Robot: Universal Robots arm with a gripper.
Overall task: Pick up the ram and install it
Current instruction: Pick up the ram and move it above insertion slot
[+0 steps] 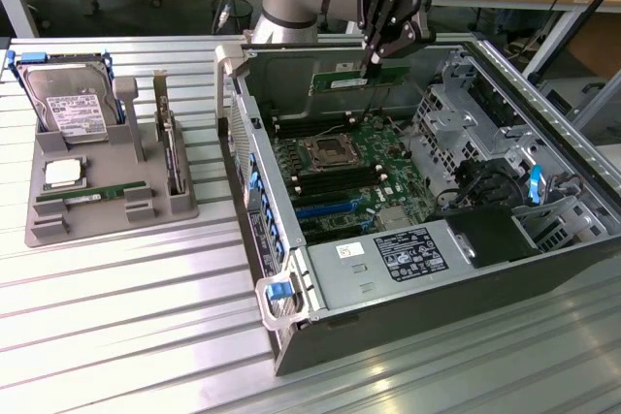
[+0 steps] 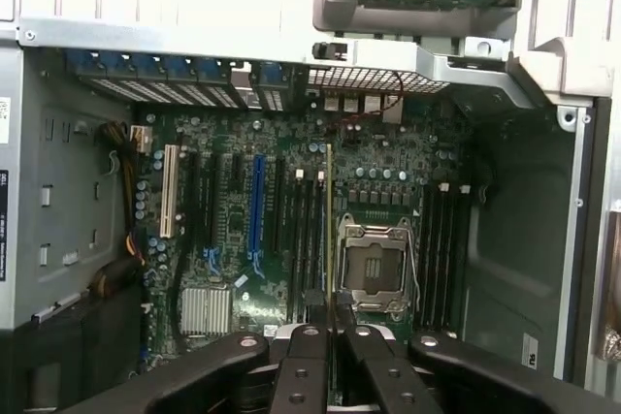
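My gripper (image 1: 373, 57) is shut on the ram (image 1: 359, 77), a long green stick with a white sticker, held level above the rear part of the open computer case (image 1: 291, 336). In the wrist view the ram (image 2: 330, 220) shows edge-on as a thin line running out from between the black fingers (image 2: 303, 361) of the gripper (image 2: 330, 325). It hangs over the motherboard (image 2: 223, 201), above the dark memory slots (image 2: 303, 230) right beside the open processor socket (image 2: 374, 264). The stick is clear of the board.
A grey holder tray (image 1: 44, 225) at the exterior view's left carries a hard drive (image 1: 68, 109), a square silver processor (image 1: 63, 174), another green stick (image 1: 92, 194) and an upright card (image 1: 170, 147). Inside the case are drive cages (image 1: 456, 109) and a power supply (image 1: 408, 254).
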